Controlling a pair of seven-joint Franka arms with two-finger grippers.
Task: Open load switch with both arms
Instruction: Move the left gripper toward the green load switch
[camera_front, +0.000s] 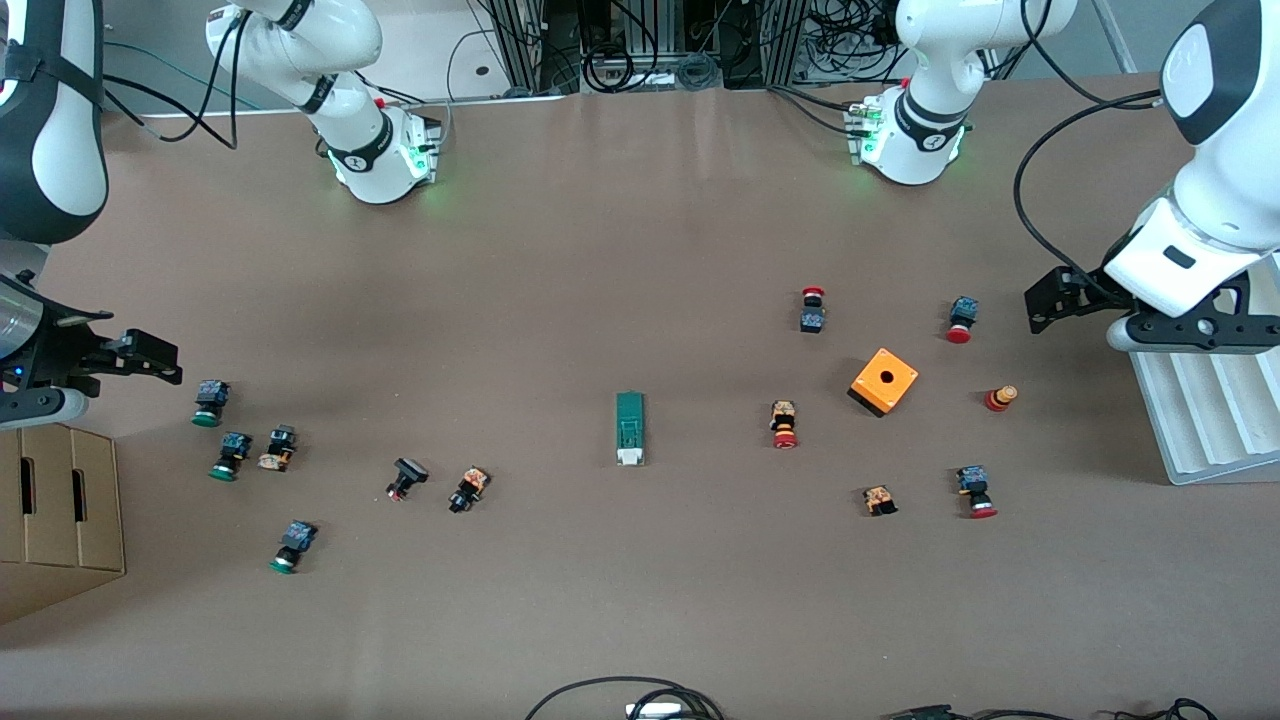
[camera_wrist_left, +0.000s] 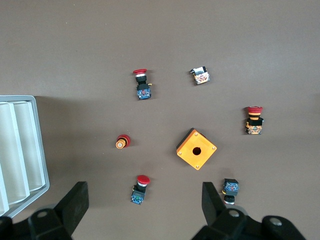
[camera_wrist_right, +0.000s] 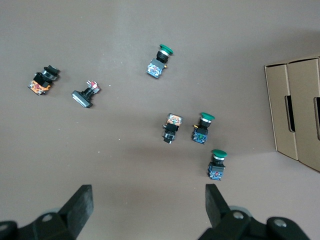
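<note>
The load switch (camera_front: 630, 428), a narrow green block with a white end piece, lies flat at the middle of the table, with its white end toward the front camera. Neither wrist view shows it. My left gripper (camera_front: 1050, 300) hangs open over the left arm's end of the table, by the white tray; in its wrist view the left gripper (camera_wrist_left: 145, 200) holds nothing, and a red-capped button (camera_wrist_left: 140, 189) lies on the table below. My right gripper (camera_front: 140, 358) hangs open over the right arm's end; in its wrist view the right gripper (camera_wrist_right: 148, 205) has only bare table beneath it.
An orange square box with a hole (camera_front: 884, 381) and several red-capped buttons lie toward the left arm's end. Several green-capped buttons (camera_front: 208, 403) lie toward the right arm's end, beside a cardboard box (camera_front: 60, 510). A white ribbed tray (camera_front: 1200, 420) sits under the left arm.
</note>
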